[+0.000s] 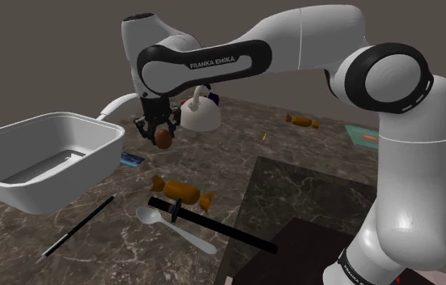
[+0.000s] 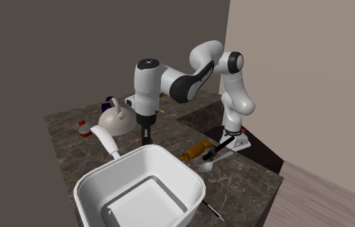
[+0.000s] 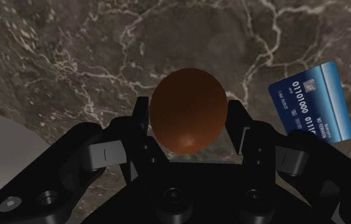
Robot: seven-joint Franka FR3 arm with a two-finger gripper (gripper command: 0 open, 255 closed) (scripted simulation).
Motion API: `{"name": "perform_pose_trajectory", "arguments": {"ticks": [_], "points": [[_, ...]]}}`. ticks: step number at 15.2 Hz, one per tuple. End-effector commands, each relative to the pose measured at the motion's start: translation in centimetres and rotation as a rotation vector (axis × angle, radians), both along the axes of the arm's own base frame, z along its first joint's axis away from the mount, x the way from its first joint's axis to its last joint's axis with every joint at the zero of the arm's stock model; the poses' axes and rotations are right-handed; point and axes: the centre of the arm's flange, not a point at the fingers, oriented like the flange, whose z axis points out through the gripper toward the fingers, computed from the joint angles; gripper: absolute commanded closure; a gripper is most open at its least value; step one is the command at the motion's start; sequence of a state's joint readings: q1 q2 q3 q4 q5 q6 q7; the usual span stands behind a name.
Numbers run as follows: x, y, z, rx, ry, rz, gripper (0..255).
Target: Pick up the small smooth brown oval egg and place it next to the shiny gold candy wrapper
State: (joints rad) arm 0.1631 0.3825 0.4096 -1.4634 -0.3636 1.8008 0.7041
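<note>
A smooth brown egg [image 3: 188, 109] sits clasped between my two black fingers [image 3: 236, 125], lifted off the dark marble counter. In the shoulder view my gripper [image 1: 163, 136] hangs above the counter with the egg [image 1: 164, 138] at its tips, just beside the white basin's rim. A gold candy wrapper [image 1: 180, 192] with twisted ends lies on the counter nearer the stand, below and to the right of the gripper in that view. In the second exterior view the gripper [image 2: 145, 137] hangs behind the basin, and the candy wrapper [image 2: 192, 151] lies to its right.
A large white basin [image 1: 91, 166] stands at the shoulder view's left. A blue bank card [image 3: 313, 100] lies beside it. A white kettle [image 1: 197, 114] sits behind the gripper. A white spoon [image 1: 172, 226], a black-handled knife [image 1: 213, 224] and a thin black stick [image 1: 75, 229] lie near the front. Another candy [image 1: 303, 121] lies far back.
</note>
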Motion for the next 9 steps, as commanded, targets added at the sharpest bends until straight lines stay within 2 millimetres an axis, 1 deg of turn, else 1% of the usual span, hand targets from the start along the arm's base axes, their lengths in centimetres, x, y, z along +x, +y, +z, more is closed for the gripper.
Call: {"name": "perform_pose_trajectory", "arguments": {"ticks": [1, 9], "points": [[0.0, -0.1, 1.0, 0.000, 0.000, 0.000, 255], [0.0, -0.1, 5.2, 0.000, 0.000, 0.000, 255]]}}
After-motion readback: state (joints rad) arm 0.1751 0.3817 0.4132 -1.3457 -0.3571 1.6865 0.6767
